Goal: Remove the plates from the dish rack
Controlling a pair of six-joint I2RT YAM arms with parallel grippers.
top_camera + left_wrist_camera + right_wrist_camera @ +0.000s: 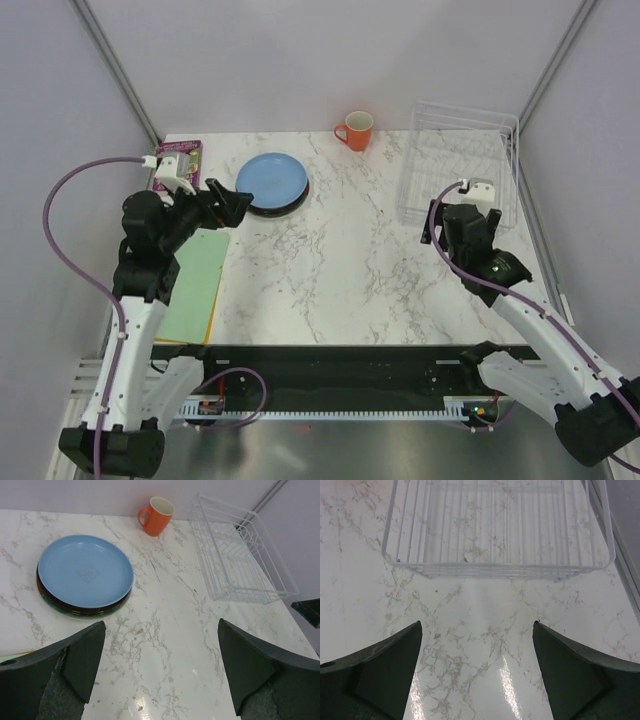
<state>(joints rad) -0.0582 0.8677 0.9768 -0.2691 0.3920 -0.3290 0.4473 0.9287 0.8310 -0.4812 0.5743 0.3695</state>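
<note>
A stack of plates (272, 184) lies on the marble table at the back left, a plain light blue plate (85, 570) on top and dark rims showing under it. The white wire dish rack (460, 165) stands at the back right and holds no plates; it also shows in the left wrist view (240, 550) and in the right wrist view (497, 527). My left gripper (232, 202) is open and empty, just left of the stack. My right gripper (462, 222) is open and empty, just in front of the rack. The red patterned plate is hidden.
An orange mug (355, 130) stands at the back centre, also in the left wrist view (156, 516). A light green mat (195, 285) lies at the left edge. A small purple packet (180, 155) lies in the back left corner.
</note>
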